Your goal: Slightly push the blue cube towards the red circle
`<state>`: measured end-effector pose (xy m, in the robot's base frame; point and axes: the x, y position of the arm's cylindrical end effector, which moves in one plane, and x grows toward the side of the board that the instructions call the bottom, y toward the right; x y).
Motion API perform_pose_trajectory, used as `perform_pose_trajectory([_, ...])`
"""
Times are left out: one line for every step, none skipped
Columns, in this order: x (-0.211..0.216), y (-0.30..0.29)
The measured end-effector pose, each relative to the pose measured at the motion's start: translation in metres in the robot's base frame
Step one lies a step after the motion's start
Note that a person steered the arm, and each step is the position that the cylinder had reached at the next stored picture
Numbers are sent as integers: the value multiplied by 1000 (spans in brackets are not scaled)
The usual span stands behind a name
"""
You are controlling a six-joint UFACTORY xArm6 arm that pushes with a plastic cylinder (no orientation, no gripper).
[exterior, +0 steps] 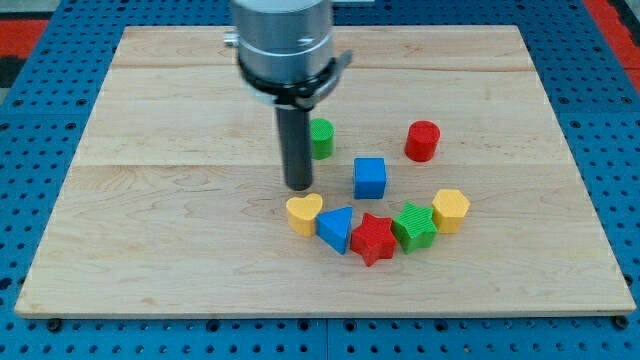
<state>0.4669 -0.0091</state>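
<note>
The blue cube (370,178) sits on the wooden board (150,200) a little right of centre. The red circle (423,141), a short red cylinder, stands up and to the right of it, a small gap apart. My tip (299,187) is the lower end of the dark rod, left of the blue cube with a clear gap between them. It stands just above the yellow heart (304,213). A green cylinder (321,138) is partly hidden behind the rod.
A curved row of blocks lies below the blue cube: the yellow heart, a blue triangle (336,229), a red star (373,238), a green block (414,225) and a yellow block (451,209). A blue pegboard surrounds the board.
</note>
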Motion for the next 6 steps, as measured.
perform_pose_trajectory([-14,47])
perform_pose_trajectory([-35,72])
perform_pose_trajectory([-38,111])
perform_pose_trajectory([-38,119])
perform_pose_trajectory([-47,124])
perform_pose_trajectory([-63,134])
